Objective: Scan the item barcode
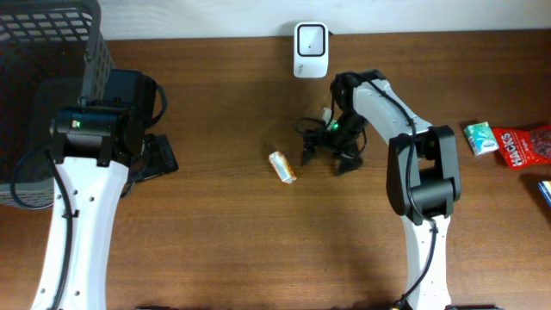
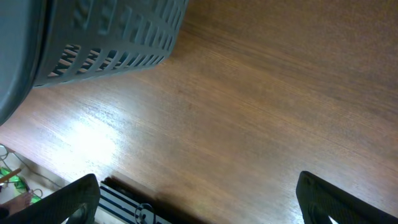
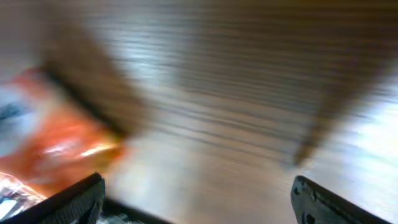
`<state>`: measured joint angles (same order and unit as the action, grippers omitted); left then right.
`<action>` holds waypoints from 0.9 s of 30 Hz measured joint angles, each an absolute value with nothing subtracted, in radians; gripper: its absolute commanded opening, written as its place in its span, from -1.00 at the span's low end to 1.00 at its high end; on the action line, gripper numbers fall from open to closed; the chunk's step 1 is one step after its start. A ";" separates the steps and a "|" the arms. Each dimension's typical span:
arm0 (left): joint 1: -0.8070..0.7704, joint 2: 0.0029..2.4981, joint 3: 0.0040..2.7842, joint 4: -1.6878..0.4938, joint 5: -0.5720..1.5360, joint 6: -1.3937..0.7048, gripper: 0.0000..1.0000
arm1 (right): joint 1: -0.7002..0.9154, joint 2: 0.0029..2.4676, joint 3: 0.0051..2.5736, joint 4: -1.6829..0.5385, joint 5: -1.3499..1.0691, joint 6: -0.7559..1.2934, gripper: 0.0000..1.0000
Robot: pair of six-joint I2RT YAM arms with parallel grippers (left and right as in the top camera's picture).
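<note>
Left fingers and right fingers gape empty; only overhead shows white scanner beyond packet.

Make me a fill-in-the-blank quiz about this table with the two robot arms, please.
The scanner at the far edge of the table is coloured ___. The dark basket stands at the table's ___ end. The small packet lies on the table, and beside it the jaws of the right arm stand ___, holding nothing.
Missing words: white; left; open.
</note>
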<state>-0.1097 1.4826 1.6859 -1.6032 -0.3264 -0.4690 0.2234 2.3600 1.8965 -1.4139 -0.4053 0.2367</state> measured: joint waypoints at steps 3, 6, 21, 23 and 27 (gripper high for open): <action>-0.110 1.483 1.686 -1.604 -0.326 -0.469 0.98 | 0.225 2.362 2.030 -1.531 -0.257 0.257 0.90; -0.110 1.483 1.686 -1.604 -0.326 -0.469 0.98 | 0.243 2.362 2.181 -1.610 -0.199 0.246 0.83; -0.110 1.483 1.686 -1.604 -0.326 -0.469 0.98 | 0.588 2.361 2.223 -1.481 -0.109 0.141 0.50; -0.110 1.483 1.686 -1.603 -0.326 -0.469 0.98 | 0.619 2.361 2.202 -1.452 -0.056 0.150 0.50; -0.110 1.483 1.686 -1.604 -0.326 -0.469 0.98 | 0.695 2.361 2.141 -1.367 0.040 0.162 0.41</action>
<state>-0.1097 1.4826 1.6855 -1.6039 -0.3264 -0.4690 0.6949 2.3611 2.1410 -1.3674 0.0402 0.1616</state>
